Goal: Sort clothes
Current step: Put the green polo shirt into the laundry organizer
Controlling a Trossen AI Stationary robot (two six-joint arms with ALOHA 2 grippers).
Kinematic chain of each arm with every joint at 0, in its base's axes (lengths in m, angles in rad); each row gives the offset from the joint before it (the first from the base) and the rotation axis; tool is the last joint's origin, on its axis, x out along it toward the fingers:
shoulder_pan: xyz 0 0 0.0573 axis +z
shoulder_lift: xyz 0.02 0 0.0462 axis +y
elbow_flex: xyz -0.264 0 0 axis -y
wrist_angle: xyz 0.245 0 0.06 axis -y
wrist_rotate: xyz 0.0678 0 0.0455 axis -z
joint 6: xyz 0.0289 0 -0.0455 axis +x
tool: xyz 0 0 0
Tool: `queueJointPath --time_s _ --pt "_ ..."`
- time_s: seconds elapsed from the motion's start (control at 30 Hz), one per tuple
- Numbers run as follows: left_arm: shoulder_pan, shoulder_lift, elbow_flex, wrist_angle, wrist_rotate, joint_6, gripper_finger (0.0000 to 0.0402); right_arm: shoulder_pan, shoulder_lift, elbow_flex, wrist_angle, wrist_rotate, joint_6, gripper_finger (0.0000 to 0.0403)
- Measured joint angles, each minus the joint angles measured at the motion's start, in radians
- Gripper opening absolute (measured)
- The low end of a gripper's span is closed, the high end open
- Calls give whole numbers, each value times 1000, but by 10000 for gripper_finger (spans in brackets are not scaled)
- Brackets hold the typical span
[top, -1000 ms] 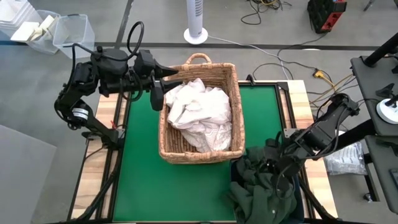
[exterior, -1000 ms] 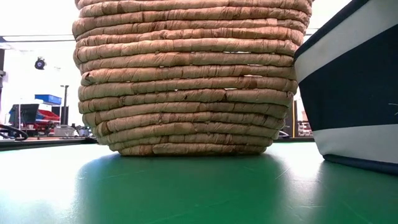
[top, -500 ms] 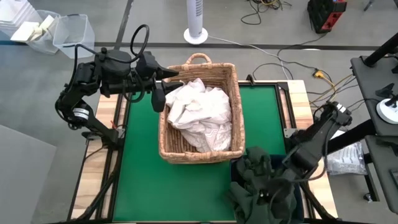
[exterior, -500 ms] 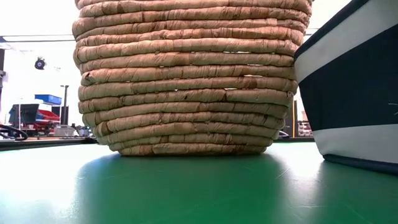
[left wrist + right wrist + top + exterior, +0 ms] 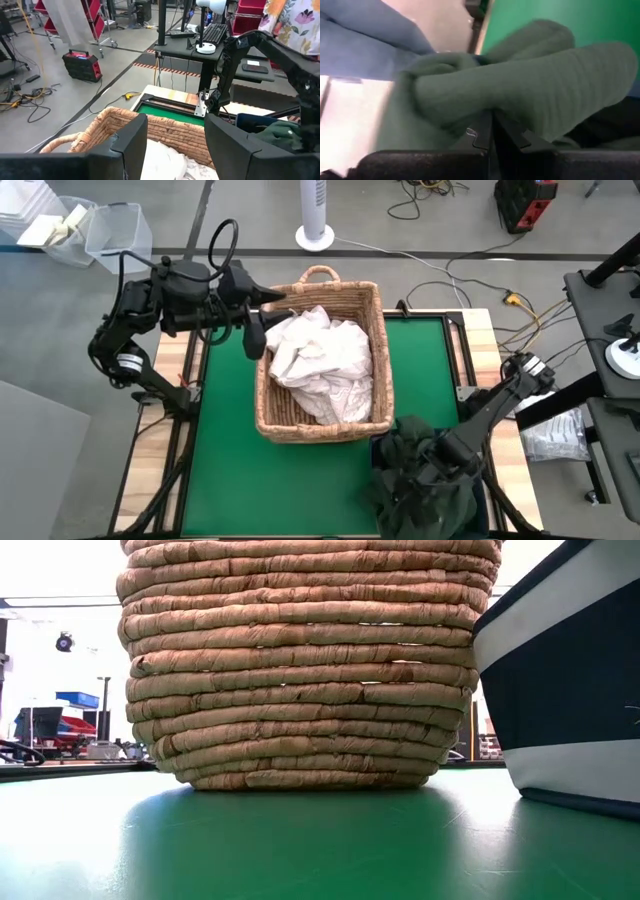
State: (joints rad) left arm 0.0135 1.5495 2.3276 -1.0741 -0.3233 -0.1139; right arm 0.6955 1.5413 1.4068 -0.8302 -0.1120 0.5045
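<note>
The right claw [image 5: 432, 470] is down in the pile of dark green clothes [image 5: 420, 485] heaped over the blue bin [image 5: 560, 700] at the table's [image 5: 225, 470] near right corner, and its fingers are clenched tight together; the right wrist view shows a fold of the green fabric [image 5: 530, 90] bunched directly against the closed tips, though whether any cloth is actually pinched between them cannot be made out. The risk from here, as I judge it, is that a lift brings up only a thin edge that slips free, or drags the whole tangled heap so that a sleeve spills over the bin's rim onto the table. The green clothes look thick, ribbed and rumpled, mounded higher than the bin and draping over its edge. The white clothes [image 5: 320, 360] lie crumpled in the wicker basket [image 5: 375, 310] in the middle of the table, filling most of it. The left claw [image 5: 256, 320] hovers just over the basket's far left rim with its fingers spread and nothing between them; if it drops in carelessly it could catch the woven wall and shove the basket toward the bin.
</note>
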Motion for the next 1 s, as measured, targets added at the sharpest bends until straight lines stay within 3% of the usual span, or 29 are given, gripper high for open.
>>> queueJointPath --time_s 0.47,0.73,1.0 --pt "0 -28 0 -44 -8 -32 175 -4 -38 -271 24 213 63 9" --pt "0 -29 0 -51 -8 -34 175 -3 -47 -439 290 222 63 9" --pt "0 -29 0 -51 -11 -34 175 -3 -48 -479 324 203 4 9"
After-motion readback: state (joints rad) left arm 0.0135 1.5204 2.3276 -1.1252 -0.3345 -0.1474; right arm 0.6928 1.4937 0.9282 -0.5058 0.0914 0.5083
